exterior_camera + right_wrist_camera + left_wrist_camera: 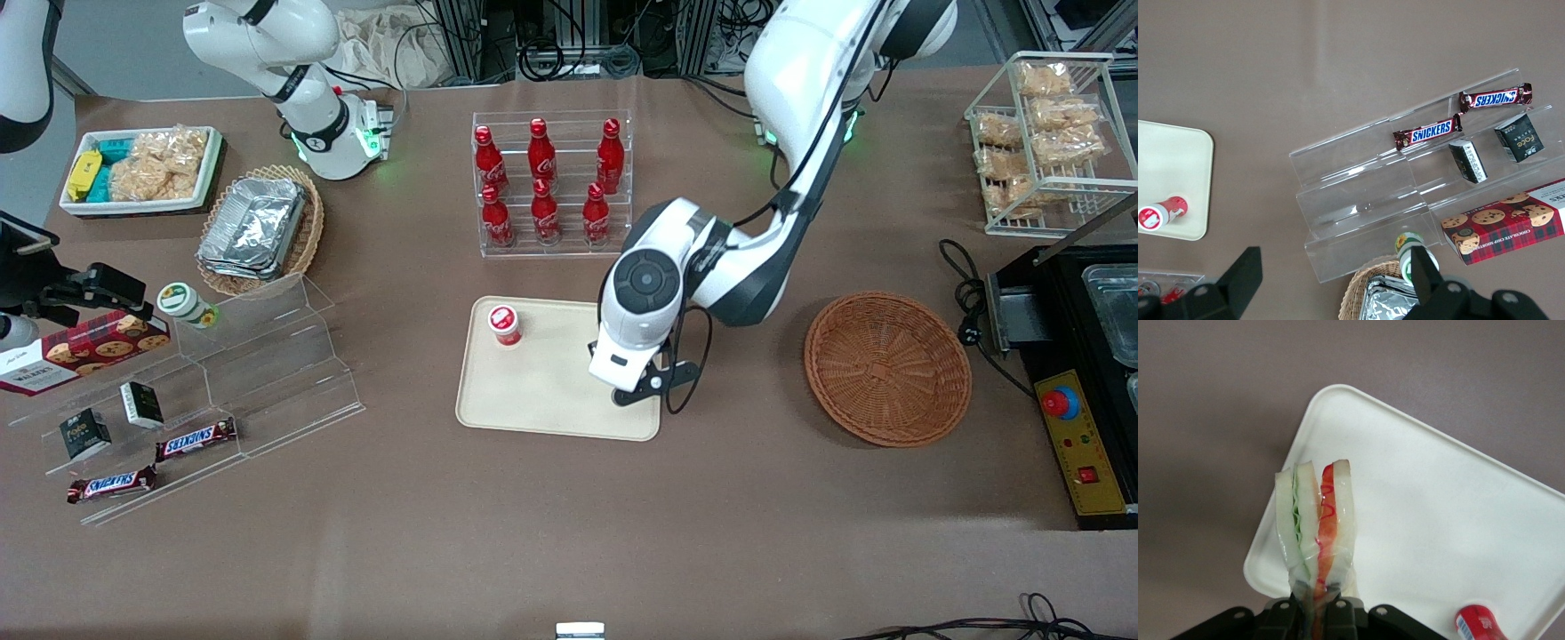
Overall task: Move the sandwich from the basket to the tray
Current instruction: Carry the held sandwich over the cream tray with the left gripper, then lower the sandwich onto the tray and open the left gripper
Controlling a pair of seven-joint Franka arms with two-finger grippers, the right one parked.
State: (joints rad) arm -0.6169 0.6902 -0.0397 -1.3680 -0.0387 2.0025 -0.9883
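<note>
we see the gripper (1317,613) clamped on the sandwich (1315,523), its jaws closed on the narrow end of the wedge so that the cut edge with green and orange-red layers points away from the wrist. the sandwich hangs in the air above the tray (1418,520), over the tray's rounded corner, not touching it as far as we can tell. in the front view the gripper (636,391) sits over the tray's (551,391) edge that faces the basket (887,368), at the corner nearer the front camera; the sandwich itself is hidden there under the wrist. the basket lies on the brown surface (533,533) toward the working arm's end, well apart from the tray, and we see nothing inside it. a small red-capped bottle (504,324) lies on the tray near the corner farther from the front camera, toward the parked arm's end. a clear rack of red cola bottles (544,182) stands farther from the front camera than the tray.
</note>
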